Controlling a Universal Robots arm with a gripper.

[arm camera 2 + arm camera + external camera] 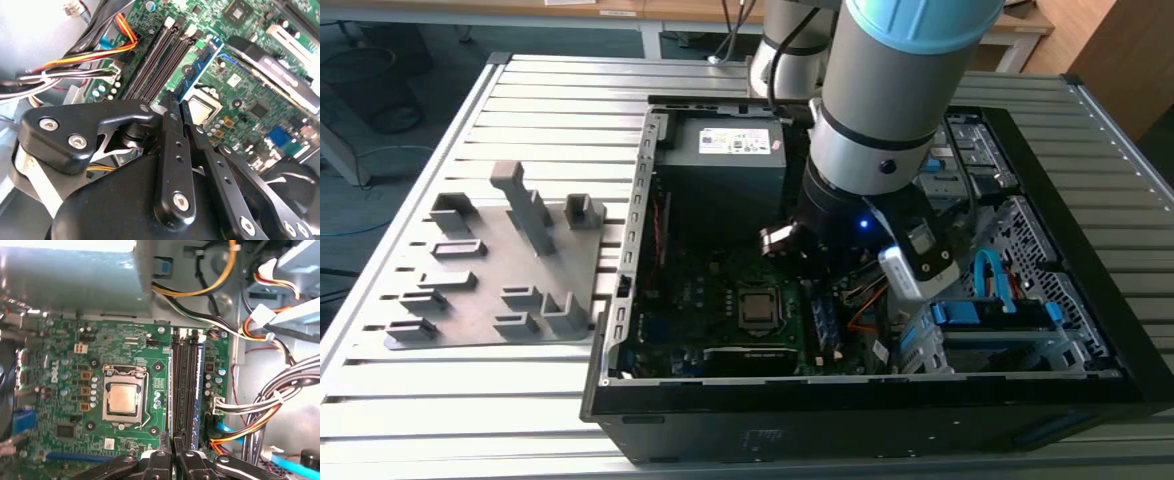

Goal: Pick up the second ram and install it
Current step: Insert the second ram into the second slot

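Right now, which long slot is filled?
The one nearest the CPU socket: the second ram stands in it, blue-green; the two black slots beside it are bare.

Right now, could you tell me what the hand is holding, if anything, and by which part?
The hand appears to pinch the second ram by its long edge, near one end.

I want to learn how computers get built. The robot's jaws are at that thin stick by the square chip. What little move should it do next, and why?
Probably a small push straight down. The gripper looks shut on the memory stick, which stands on edge along the board beside the processor, so pressing should seat it.
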